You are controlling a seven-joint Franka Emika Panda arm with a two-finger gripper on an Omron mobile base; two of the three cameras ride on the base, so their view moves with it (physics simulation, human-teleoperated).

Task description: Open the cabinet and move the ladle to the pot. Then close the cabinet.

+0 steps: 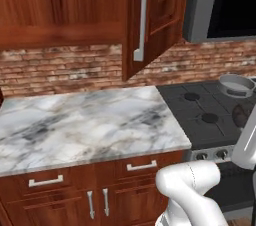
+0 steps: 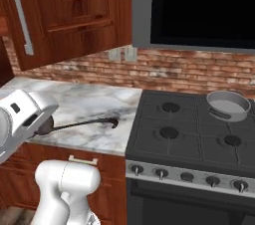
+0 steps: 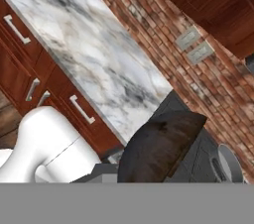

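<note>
The cabinet (image 1: 60, 5) hangs above the counter with its right door (image 1: 150, 20) swung out toward me, its silver bar handle (image 2: 21, 17) upright. The grey pot (image 2: 228, 104) stands on the stove's back right burner, also visible as the pot (image 1: 236, 85) and the pot (image 3: 229, 164). My gripper (image 2: 46, 126) hovers over the counter's front edge near the stove, shut on the ladle (image 2: 84, 124). The ladle's slim dark stem points right toward the stove. Its dark bowl (image 3: 158, 148) sits close in front of the hand camera and hides the fingertips.
A marble counter (image 1: 85, 120) lies left of the black stove (image 2: 189, 134). A brick wall with two outlets (image 3: 193, 44) runs behind. A dark microwave (image 2: 199, 5) hangs over the stove. Base drawers (image 1: 45, 181) sit below the counter.
</note>
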